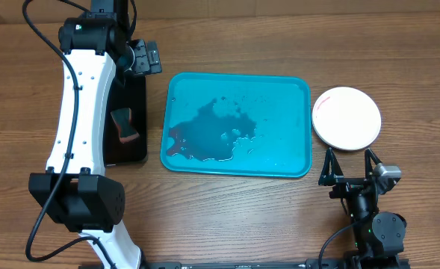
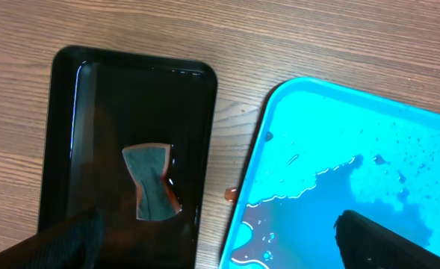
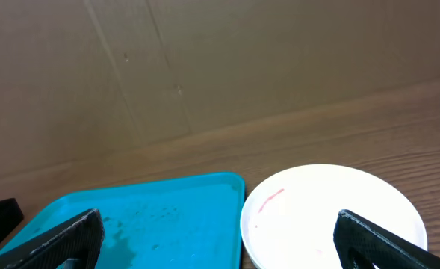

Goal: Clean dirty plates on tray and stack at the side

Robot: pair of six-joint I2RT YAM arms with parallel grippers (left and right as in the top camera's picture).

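Note:
The turquoise tray (image 1: 287, 161) lies mid-table, wet with a puddle and a red smear near its left edge; no plates lie on it. It also shows in the left wrist view (image 2: 279, 112) and the right wrist view (image 3: 205, 187). A white plate (image 1: 346, 118) with a faint red streak sits on the table right of the tray; whether other plates lie under it is hidden. It shows in the right wrist view (image 3: 332, 205). My right gripper (image 1: 349, 164) is open and empty, just in front of the plate. My left gripper (image 2: 216, 250) is open and empty, above the gap between the black tray and the turquoise tray.
A smaller black tray (image 1: 139, 153) lies left of the turquoise tray, holding a grey-and-orange sponge (image 1: 123, 125), also in the left wrist view (image 2: 152, 183). A cardboard wall (image 3: 205, 60) stands behind the table.

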